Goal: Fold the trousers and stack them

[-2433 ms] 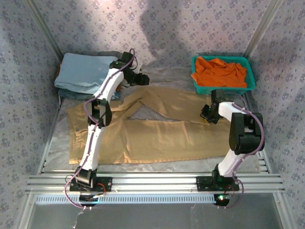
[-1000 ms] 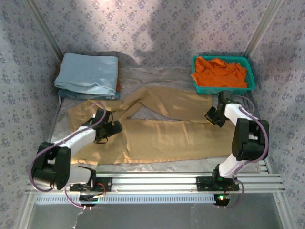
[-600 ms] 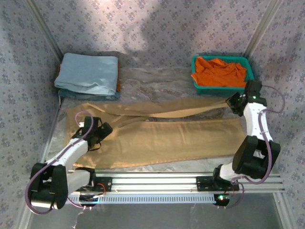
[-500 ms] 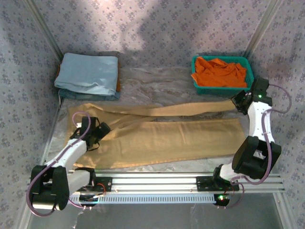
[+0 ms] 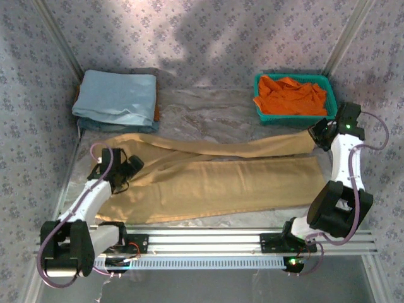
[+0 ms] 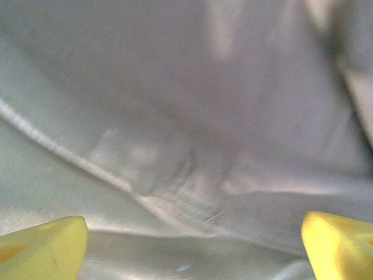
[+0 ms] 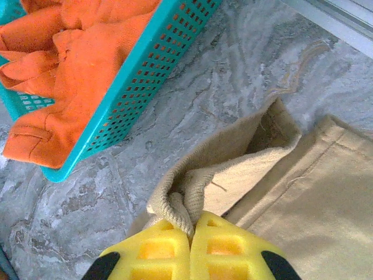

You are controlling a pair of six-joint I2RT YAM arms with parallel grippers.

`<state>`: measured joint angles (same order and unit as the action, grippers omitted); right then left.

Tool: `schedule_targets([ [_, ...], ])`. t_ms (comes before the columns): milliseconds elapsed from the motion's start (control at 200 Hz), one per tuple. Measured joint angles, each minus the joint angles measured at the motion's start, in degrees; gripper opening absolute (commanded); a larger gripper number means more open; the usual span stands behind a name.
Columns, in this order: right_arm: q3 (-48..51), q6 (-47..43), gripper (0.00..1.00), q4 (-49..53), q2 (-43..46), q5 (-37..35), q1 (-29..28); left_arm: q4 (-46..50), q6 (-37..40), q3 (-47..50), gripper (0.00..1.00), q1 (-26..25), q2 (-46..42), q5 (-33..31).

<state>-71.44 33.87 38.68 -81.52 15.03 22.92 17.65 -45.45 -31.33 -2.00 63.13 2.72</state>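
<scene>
The tan trousers (image 5: 214, 183) lie lengthwise across the table, waist at the left and both legs running right. The far leg is stretched straight, and my right gripper (image 5: 317, 136) is shut on its cuff, just in front of the basket. In the right wrist view the yellow fingertips of the right gripper (image 7: 191, 230) pinch a bunched fold of the trousers' hem (image 7: 233, 169). My left gripper (image 5: 121, 174) hovers low over the waist end. In the left wrist view the left gripper (image 6: 195, 242) stands open, its fingertips (image 6: 41, 245) wide apart above the trousers' cloth (image 6: 186, 146).
A teal basket (image 5: 332, 106) with a bright orange garment (image 5: 290, 95) stands at the back right, close to the right gripper; its wall (image 7: 145, 76) is in the right wrist view. Folded light blue cloth (image 5: 117, 98) lies at the back left. A metal rail (image 5: 202, 240) runs along the near edge.
The right gripper has pulled the far leg out to the right until it lies straight. The left arm has swung down and left over the waist end.
</scene>
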Motion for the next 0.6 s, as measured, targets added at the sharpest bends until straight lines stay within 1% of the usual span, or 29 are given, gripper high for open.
schedule_targets([
  [130,-1.4,0.2,0.00,-0.6,-1.3,-0.2,-2.1,0.9,1.9,-11.2,0.95,-0.3,8.6,0.2],
  [270,-1.4,0.2,0.00,-0.8,-1.5,-0.2,-4.0,2.1,4.5,-27.4,0.92,-1.1,22.6,-0.7],
  [395,-0.9,0.2,0.00,-1.9,-1.5,-0.2,-4.3,3.4,5.6,-39.9,0.90,-3.8,35.6,-0.8],
  [490,0.3,0.2,0.00,-2.7,-1.5,-0.2,-4.3,3.8,5.4,-44.5,0.85,-5.9,42.8,-0.5],
  [600,1.4,0.2,0.00,-3.1,-1.5,-0.2,-4.3,4.6,4.5,-46.3,0.77,-6.9,48.2,0.1],
])
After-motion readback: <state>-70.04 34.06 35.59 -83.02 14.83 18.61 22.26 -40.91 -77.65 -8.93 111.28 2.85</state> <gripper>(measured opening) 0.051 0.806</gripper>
